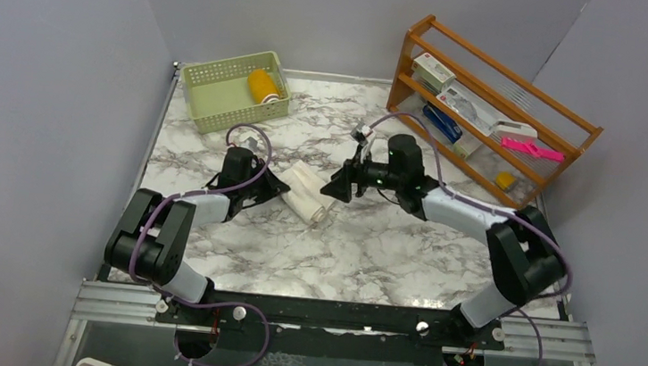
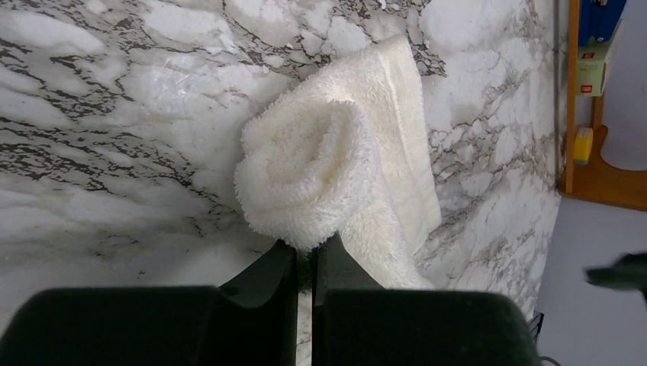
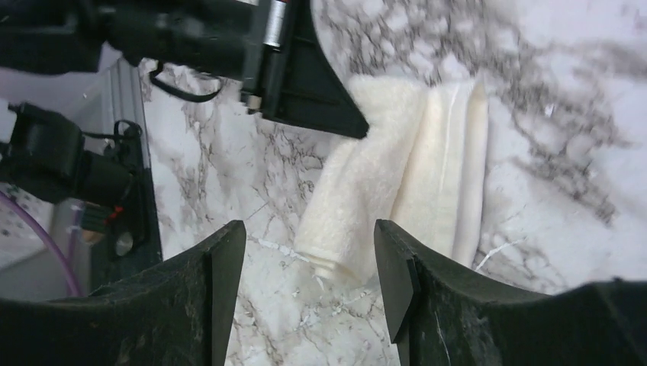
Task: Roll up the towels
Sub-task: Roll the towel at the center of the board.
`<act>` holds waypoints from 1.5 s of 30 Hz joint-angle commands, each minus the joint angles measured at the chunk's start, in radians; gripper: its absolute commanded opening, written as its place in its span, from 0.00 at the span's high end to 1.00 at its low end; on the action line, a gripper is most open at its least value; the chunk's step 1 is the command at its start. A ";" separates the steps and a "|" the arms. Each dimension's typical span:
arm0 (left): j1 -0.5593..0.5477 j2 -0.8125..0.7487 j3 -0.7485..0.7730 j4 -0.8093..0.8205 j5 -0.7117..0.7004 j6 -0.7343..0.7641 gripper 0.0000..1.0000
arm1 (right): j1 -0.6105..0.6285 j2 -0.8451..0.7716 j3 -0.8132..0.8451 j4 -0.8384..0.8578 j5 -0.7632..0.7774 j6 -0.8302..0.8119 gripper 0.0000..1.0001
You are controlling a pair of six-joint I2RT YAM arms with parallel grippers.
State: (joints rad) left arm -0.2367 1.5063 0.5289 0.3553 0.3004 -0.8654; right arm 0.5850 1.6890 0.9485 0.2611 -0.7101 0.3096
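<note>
progress: yellow towel [image 1: 263,86] sits rolled in your basket [image 1: 212,100]; cream towel [image 2: 320,160] nearly rolled, tail loose | left gripper [image 2: 305,263] clamped on its roll; right gripper [image 3: 305,229] apart

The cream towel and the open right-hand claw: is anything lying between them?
Nothing. In the right wrist view, only bare marble table shows between the right gripper and the cream towel.

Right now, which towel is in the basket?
The rolled mustard-yellow cloth towel, inside the pale green plastic basket. The cream-white fluffy towel lies on the marble table.
</note>
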 commanded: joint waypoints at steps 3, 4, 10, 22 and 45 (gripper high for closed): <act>0.005 -0.049 0.018 -0.108 -0.073 0.053 1.00 | 0.106 -0.172 -0.165 0.222 0.042 -0.536 0.37; 0.005 -0.049 0.021 -0.115 -0.075 0.057 1.00 | 0.139 -0.173 -0.166 0.199 0.065 -0.624 0.37; 0.005 -0.042 0.033 -0.136 -0.071 0.063 1.00 | 0.301 -0.067 -0.080 0.003 0.250 -0.882 0.37; 0.005 -0.038 0.044 -0.165 -0.069 0.071 1.00 | 0.386 0.184 0.100 -0.055 0.490 -0.783 0.40; 0.055 -0.118 0.214 -0.351 0.025 0.141 0.35 | 0.363 0.308 0.275 -0.230 0.567 -0.502 0.99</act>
State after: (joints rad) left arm -0.2157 1.4750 0.6743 0.0818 0.2775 -0.7609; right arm 0.9699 1.9919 1.2064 0.1234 -0.0620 -0.3107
